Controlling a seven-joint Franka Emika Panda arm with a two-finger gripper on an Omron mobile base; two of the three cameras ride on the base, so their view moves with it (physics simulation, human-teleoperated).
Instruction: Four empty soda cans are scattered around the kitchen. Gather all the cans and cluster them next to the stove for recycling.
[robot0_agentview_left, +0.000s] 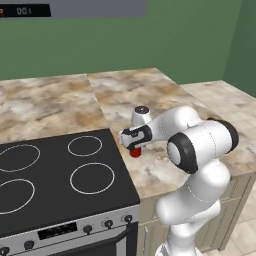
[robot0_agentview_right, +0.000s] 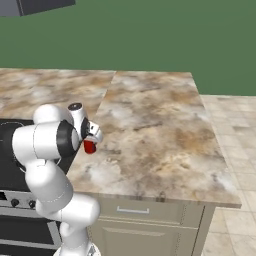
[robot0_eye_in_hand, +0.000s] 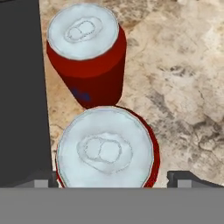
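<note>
Red and silver, two cans stand upright on the marbled desk (robot0_agentview_left: 165, 170) just beside the stove (robot0_agentview_left: 55, 175), right at the cooktop's right edge. In the hand view the near can (robot0_eye_in_hand: 107, 151) sits directly under the pincer (robot0_eye_in_hand: 113, 178), and the far can (robot0_eye_in_hand: 87, 57) stands just beyond it, the two very close or touching; I cannot tell which. The finger tips (robot0_eye_in_hand: 183, 177) stand wide, one on each side of the near can and clear of its wall, so the pincer reads as released, with the can resting on the desk and not gripped. From the base views the pincer (robot0_agentview_left: 134, 142) hangs low over a can (robot0_agentview_left: 135, 152) at the stove's edge. The step in hand looks like letting go of a delivered can, and doing it well means lifting straight up along the can's axis, jaws kept wide, with no sideways drift: a nudge toward the far can could topple both, and a nudge the other way would push the near can onto the black glass. Only once the tips are above the silver top should the arm swing off toward the remaining cans.
</note>
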